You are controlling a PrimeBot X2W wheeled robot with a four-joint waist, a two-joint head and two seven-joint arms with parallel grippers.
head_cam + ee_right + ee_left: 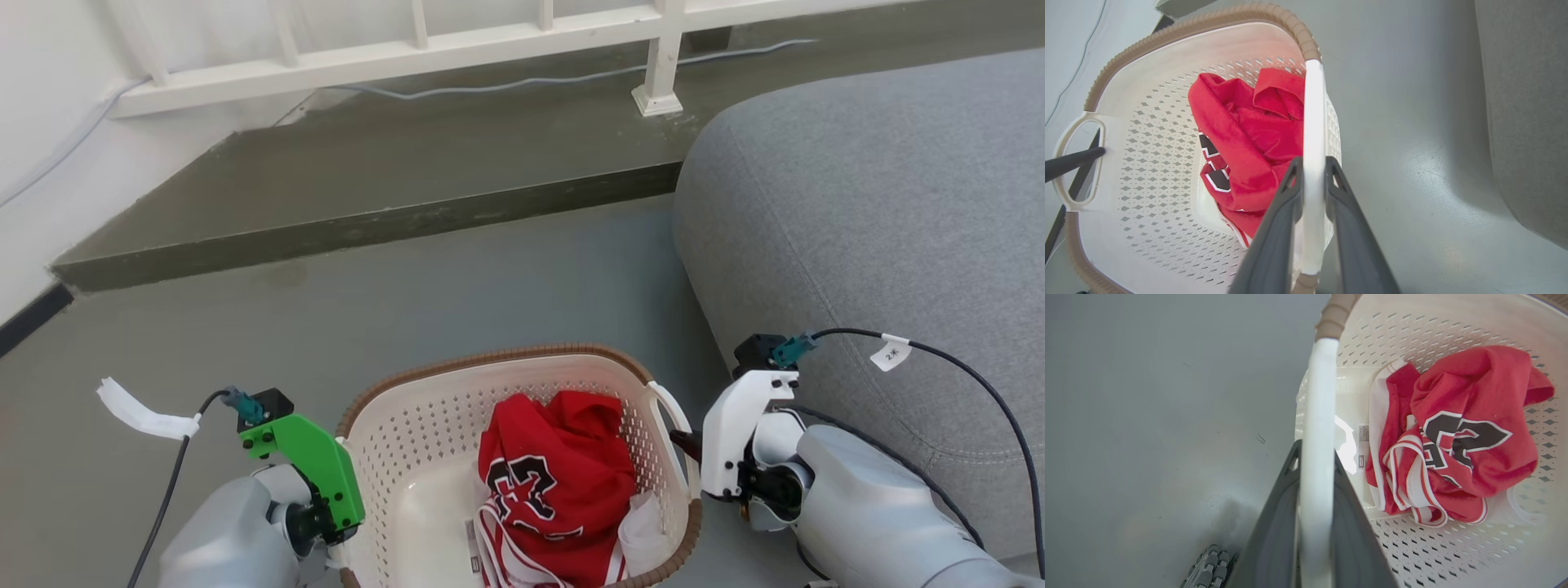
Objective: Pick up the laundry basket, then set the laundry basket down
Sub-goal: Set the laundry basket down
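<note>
The laundry basket [424, 433], cream-white with perforated walls and a brown woven-look rim, is low in the head view between my two arms. A crumpled red jersey [555, 482] lies inside it. My left gripper [1315, 451] is shut on the basket's left white handle [1318, 396], with a dark finger on each side of the bar. My right gripper [1314, 161] is shut on the right handle [1314, 114] in the same way. Whether the basket touches the floor cannot be told.
A large grey upholstered cushion [882, 212] bulges close on the right of the basket. A raised concrete step [367, 220] runs across ahead, with a white railing [457, 49] and a cable [571, 77] behind it. Grey floor [457, 294] lies between step and basket.
</note>
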